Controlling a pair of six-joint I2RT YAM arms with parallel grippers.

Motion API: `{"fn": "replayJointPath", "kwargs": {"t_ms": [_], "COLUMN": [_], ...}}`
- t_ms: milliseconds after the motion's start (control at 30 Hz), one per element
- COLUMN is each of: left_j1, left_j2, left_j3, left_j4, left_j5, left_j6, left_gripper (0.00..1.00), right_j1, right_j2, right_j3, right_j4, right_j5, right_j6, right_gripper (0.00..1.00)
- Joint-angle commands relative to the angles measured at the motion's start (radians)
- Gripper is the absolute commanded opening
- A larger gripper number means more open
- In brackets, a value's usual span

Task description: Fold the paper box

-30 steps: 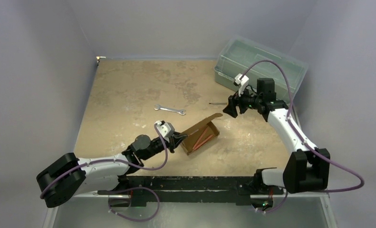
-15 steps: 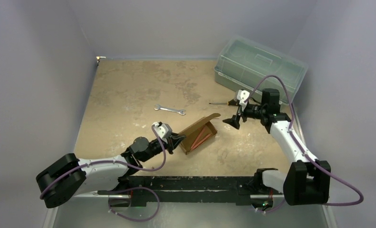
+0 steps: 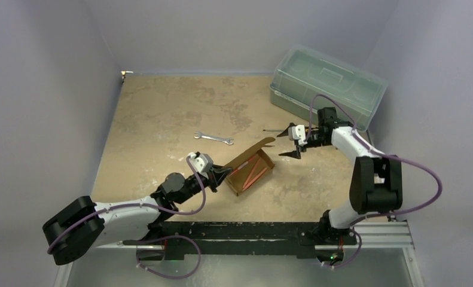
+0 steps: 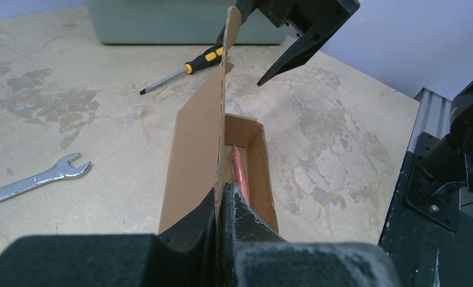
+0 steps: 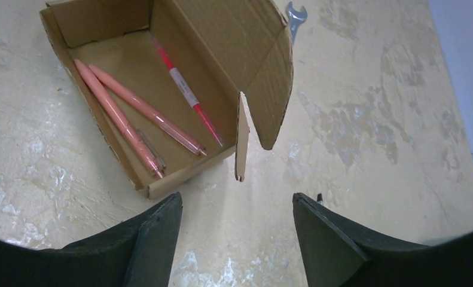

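Observation:
The paper box (image 3: 253, 172) is a brown cardboard tray lying open on the table, with its lid flap (image 3: 261, 145) standing up. Pink pens (image 5: 121, 121) and a red-and-white pen (image 5: 186, 95) lie inside the box (image 5: 189, 169). My left gripper (image 3: 221, 174) is shut on the near end of the upright lid panel (image 4: 195, 152), the cardboard edge pinched between its fingers (image 4: 223, 200). My right gripper (image 3: 284, 145) hangs open just beyond the box's far end. Its jaws (image 5: 237, 206) stand wide with only bare table between them, a little short of the lid's hanging side tab (image 5: 241, 140).
A silver wrench (image 3: 213, 139) lies left of the box's far end. A black-and-yellow screwdriver (image 3: 275, 129) lies behind my right gripper. A large translucent green lidded bin (image 3: 326, 84) fills the back right corner. The black base rail (image 3: 246, 230) runs along the near edge.
My right gripper has moved down slightly near the box's far end, turning partway and keeping its jaws wide. The left gripper and box barely moved.

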Motion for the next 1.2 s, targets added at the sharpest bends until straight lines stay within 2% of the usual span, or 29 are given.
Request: {"fn": "replayJointPath", "kwargs": {"t_ms": [0,67,233,300,500,733,867,1167], "left_j1": [0.007,0.008,0.008,0.010,0.009,0.010,0.010,0.010], "left_j2": [-0.023,-0.023,-0.014,-0.005,-0.002,-0.016,-0.017,-0.020], "left_j3": [-0.006,-0.006,-0.005,-0.005,-0.004,-0.006,-0.007,-0.017], "left_j4": [0.026,0.024,0.027,0.036,0.045,0.038,0.042,0.040], "left_j5": [-0.007,-0.007,-0.004,-0.002,-0.001,-0.008,-0.008,-0.056], "left_j6": [-0.020,-0.020,-0.020,-0.022,-0.028,-0.031,-0.036,-0.048], "left_gripper": [0.00,0.00,0.00,0.00,0.00,0.00,0.00,0.00], "right_j1": [0.000,0.005,0.030,0.050,0.115,0.126,0.129,0.152], "right_j2": [0.089,0.091,0.000,-0.030,-0.025,-0.040,-0.047,-0.054], "right_j3": [0.110,0.106,0.005,-0.032,-0.041,-0.062,-0.085,-0.092], "right_j4": [-0.237,-0.175,0.146,0.241,0.254,0.260,0.280,0.336], "right_j5": [-0.081,-0.063,0.011,0.041,0.108,0.145,0.148,0.159], "right_j6": [-0.269,-0.220,0.133,0.217,0.203,0.178,0.176,0.250], "right_gripper": [0.69,0.69,0.74,0.74,0.63,0.45,0.38,0.20]}}
